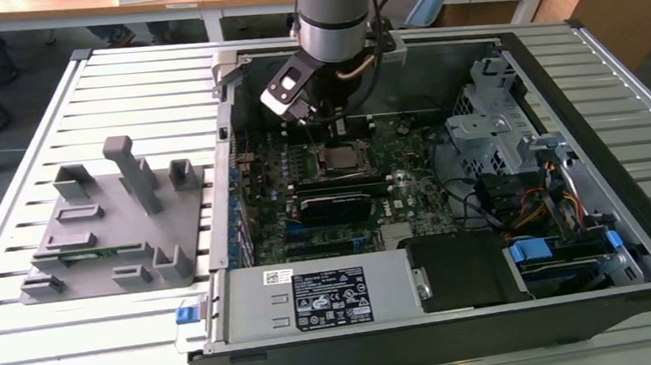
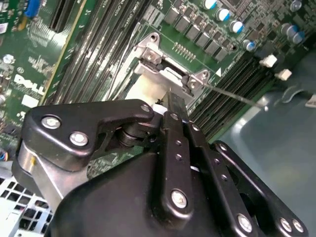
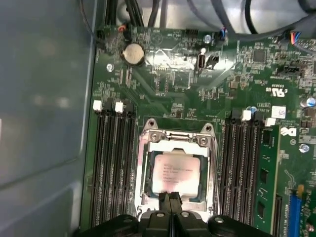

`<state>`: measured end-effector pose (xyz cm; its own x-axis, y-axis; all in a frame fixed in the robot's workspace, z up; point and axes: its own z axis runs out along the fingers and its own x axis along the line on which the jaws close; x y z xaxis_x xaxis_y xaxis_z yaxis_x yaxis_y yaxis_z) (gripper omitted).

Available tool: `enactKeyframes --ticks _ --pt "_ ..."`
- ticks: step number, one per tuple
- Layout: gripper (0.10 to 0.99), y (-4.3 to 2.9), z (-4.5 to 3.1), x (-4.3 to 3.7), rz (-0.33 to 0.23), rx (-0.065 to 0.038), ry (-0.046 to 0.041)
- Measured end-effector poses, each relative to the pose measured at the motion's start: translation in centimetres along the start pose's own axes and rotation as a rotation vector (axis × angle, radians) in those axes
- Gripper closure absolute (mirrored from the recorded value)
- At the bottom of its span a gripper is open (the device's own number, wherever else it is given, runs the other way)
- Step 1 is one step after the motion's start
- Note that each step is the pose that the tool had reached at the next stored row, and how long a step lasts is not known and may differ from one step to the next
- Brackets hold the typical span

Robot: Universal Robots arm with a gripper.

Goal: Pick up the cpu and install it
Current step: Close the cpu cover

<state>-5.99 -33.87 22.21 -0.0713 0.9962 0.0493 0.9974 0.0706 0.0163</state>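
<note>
The cpu point(image 3: 175, 170), a small square chip with a pale silver top, lies flat inside the dark motherboard socket point(image 3: 147, 148), with the socket's metal frame around it. In the exterior view the cpu point(image 1: 340, 157) sits mid-board inside the open computer case. My gripper point(image 3: 170, 197) hangs straight above the chip's edge, its two black fingers pressed together with nothing between them. The second wrist view has the gripper point(image 2: 175, 101) tip just short of the socket's metal frame point(image 2: 150, 57). In the exterior view the gripper point(image 1: 327, 130) is low over the socket.
Memory slots point(image 3: 113, 163) flank the socket on both sides. A thin socket lever point(image 2: 232, 94) sticks out beside the frame. The case holds a drive cage point(image 1: 495, 125), cables and a power supply point(image 1: 323, 296). A grey plastic holder point(image 1: 120, 225) stands outside the case at the exterior view's left.
</note>
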Motion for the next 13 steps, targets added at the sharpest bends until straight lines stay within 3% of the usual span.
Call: enactKeyframes --ticks 13 --pt "0.98 -0.65 1.64 -0.04 -0.009 0.0 0.0002"
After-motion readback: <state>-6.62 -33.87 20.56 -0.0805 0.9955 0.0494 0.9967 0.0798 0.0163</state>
